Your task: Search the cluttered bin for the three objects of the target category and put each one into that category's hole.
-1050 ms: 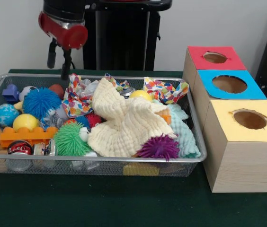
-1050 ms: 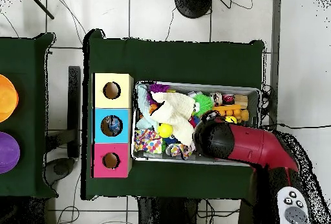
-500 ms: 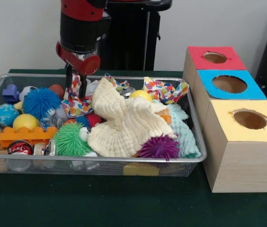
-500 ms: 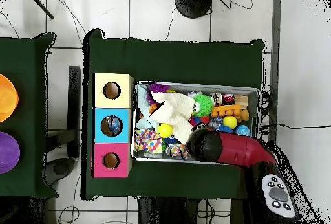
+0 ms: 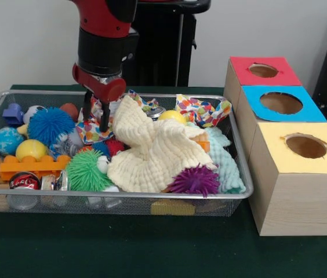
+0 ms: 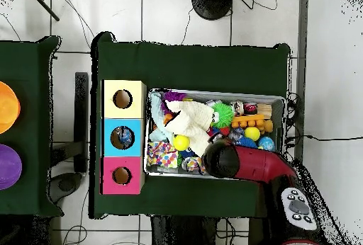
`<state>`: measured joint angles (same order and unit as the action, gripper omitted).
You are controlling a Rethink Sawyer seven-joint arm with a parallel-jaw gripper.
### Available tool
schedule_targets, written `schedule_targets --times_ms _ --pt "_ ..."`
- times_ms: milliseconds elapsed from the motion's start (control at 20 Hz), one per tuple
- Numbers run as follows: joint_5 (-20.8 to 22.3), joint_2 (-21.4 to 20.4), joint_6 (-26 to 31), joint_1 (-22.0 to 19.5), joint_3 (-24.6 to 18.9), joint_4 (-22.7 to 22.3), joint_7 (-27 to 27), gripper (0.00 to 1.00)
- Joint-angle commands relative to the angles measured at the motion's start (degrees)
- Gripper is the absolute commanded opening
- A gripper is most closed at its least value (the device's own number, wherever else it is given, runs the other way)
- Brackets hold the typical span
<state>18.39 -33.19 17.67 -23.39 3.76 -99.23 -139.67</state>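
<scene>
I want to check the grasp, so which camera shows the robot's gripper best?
The front view: the black gripper shows side-on, fingers open, down at the multicoloured patterned cloth. In the overhead view the red and black arm hides it completely.

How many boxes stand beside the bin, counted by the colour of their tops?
Red box: 1
Blue box: 1
Yellow box: 1
Total: 3
</scene>
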Motion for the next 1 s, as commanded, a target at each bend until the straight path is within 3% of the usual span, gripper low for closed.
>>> schedule_targets --times_ms 50,600,1000 --pt "2.21 1.22 -6.06 1.39 1.34 2.41 -4.07 1.00" --pt "0.99 4.07 -7.29 2.75 2.82 4.99 -2.86 1.00" --pt "3.39 9.75 -4.88 1.71 2.70 10.88 2.02 1.00"
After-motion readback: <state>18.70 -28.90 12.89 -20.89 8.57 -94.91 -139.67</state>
